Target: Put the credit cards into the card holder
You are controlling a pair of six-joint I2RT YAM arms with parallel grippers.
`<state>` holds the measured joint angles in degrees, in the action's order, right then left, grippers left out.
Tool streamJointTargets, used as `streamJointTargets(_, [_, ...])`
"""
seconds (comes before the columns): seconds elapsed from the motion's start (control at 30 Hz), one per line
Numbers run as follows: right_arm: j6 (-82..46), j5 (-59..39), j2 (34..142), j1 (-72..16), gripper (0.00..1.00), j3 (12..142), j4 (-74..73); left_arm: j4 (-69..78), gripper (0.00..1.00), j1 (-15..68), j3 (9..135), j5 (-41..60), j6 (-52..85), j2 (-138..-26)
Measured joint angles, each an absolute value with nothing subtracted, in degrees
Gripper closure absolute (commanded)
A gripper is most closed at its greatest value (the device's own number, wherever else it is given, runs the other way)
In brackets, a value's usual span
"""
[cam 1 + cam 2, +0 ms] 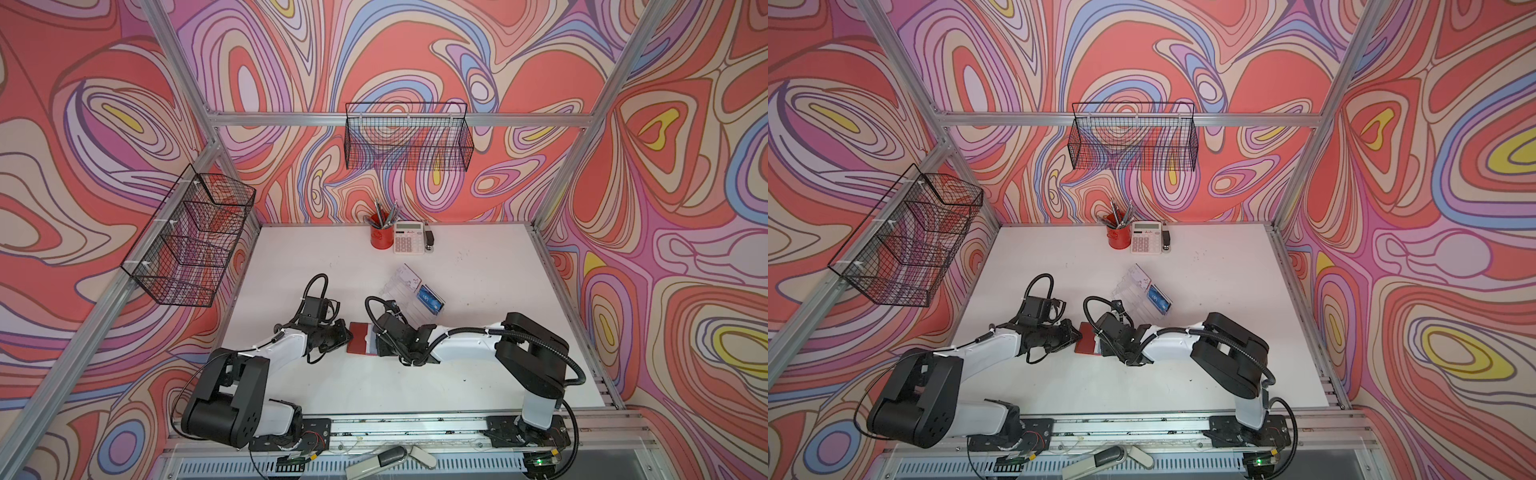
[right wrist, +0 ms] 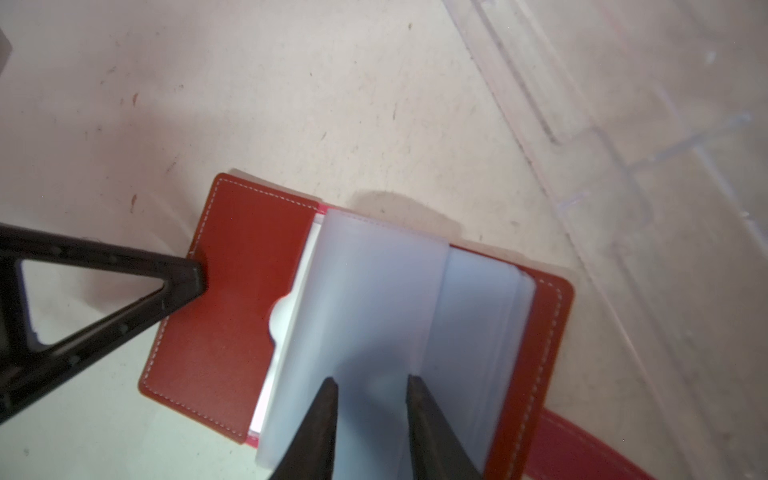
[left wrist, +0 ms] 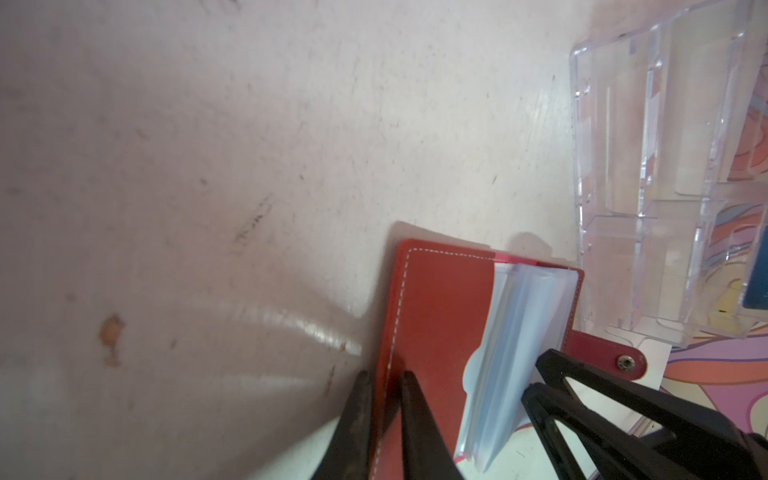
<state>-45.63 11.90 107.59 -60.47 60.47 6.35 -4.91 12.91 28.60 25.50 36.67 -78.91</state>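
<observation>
Step in hand: pinning card holder (image 2: 224, 299) open, mid-tabletop toward front edge. Clamped on red cover with left gripper (image 3: 384, 376). Poised over plastic sleeves (image 2: 374, 291) with right gripper (image 2: 372, 382), jaws slightly apart. Blue credit card (image 1: 430, 300) lying in clear tray (image 3: 615, 166) just behind. Next, likely: spread one sleeve, fetch card.

Card holder (image 1: 360, 337) on table (image 1: 478, 365), organizer (image 1: 409, 291) behind it, credit card (image 1: 430, 300) inside organizer

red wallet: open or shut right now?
Open. The red wallet lies spread on the table, one cover flat, frosted sleeves standing up from the spine, snap tab unfastened.
</observation>
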Motion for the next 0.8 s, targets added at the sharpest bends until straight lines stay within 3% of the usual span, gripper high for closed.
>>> streamJointTargets(0.37, [-46.04,8.67,109.32,-60.45,0.66,62.08,3.6,-4.91,0.83,12.91,28.6,25.52,36.67,-78.91])
streamJointTargets(0.8, [-50.17,0.58,110.48,-57.82,0.66,58.67,-9.8,-4.97,0.84,12.91,28.6,25.47,36.67,-78.89])
